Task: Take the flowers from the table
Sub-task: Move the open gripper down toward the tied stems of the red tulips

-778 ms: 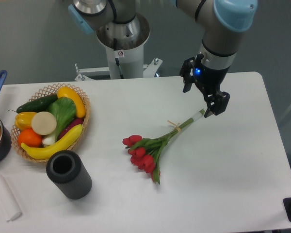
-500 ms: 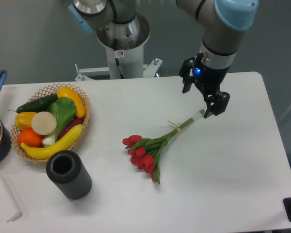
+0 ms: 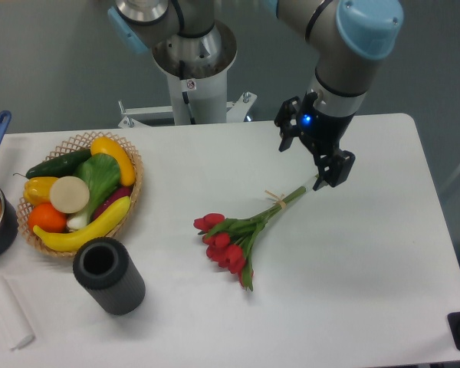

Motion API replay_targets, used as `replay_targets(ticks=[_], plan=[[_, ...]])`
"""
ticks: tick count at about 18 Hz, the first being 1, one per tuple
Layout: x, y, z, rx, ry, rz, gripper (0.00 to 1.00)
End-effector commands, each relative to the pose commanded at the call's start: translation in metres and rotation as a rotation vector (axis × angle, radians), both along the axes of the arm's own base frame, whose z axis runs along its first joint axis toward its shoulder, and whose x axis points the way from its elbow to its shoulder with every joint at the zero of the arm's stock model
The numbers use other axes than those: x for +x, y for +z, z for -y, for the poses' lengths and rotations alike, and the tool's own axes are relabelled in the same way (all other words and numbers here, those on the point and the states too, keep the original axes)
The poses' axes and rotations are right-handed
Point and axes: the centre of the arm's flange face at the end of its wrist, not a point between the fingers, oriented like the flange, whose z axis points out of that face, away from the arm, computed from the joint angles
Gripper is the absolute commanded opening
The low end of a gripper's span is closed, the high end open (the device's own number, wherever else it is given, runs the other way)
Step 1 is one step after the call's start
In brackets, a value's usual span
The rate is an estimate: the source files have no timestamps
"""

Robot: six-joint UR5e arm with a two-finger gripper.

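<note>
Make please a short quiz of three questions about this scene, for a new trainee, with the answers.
1. True or false: the flowers stand inside the wicker basket.
2. Which end of the flowers is nearest the gripper: A blooms, B stem ends?
3. What dark upright object stands in front of the basket?

Key: 1 false, they lie on the table; 2 B; 3 the black cylinder.

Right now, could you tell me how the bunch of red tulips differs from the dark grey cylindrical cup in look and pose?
The bunch of red tulips lies flat on the white table, long and thin; the dark grey cylindrical cup stands upright, squat and thick. The tulips are bright red and green; the cup is one dull colour. The tulips' stem ends sit at the gripper; the cup stands far from it, beside the wicker basket. Both rest on the table.
</note>
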Motion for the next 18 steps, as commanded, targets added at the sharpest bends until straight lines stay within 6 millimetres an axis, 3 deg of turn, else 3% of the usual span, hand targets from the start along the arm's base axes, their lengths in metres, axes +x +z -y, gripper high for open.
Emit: replay_targets(ticks=[8, 18], plan=[[0.023, -0.086, -0.005, -0.052, -0.004, 0.085, 1.00], [0.037, -0.156, -0.036, -0.058, 0.071, 0.066, 1.00]])
